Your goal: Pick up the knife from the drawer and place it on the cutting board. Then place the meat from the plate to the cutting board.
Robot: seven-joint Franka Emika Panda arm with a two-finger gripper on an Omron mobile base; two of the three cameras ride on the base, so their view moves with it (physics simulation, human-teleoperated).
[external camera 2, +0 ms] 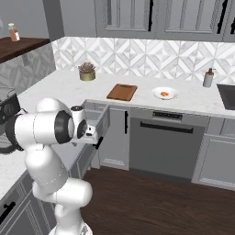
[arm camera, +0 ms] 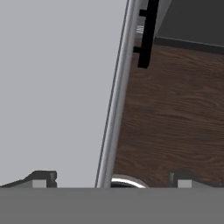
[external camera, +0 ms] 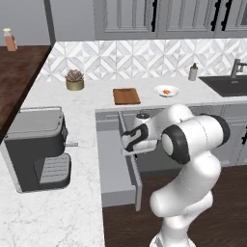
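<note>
Where claw (arm camera: 112, 180) gapes: drawer (arm camera: 52, 87) front lengthwise.

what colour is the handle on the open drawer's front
Black; the drawer handle shows best in the hand view.

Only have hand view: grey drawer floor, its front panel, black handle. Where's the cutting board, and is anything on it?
Observer: The cutting board lies bare on the counter, behind the open drawer.
Operator: Meat?
Observer: The meat sits on the plate, right of the board and apart from it.
Operator: Knife in the drawer?
Observer: Cannot tell. In the left base view the arm hangs over the drawer's front corner with the end effector open.
</note>
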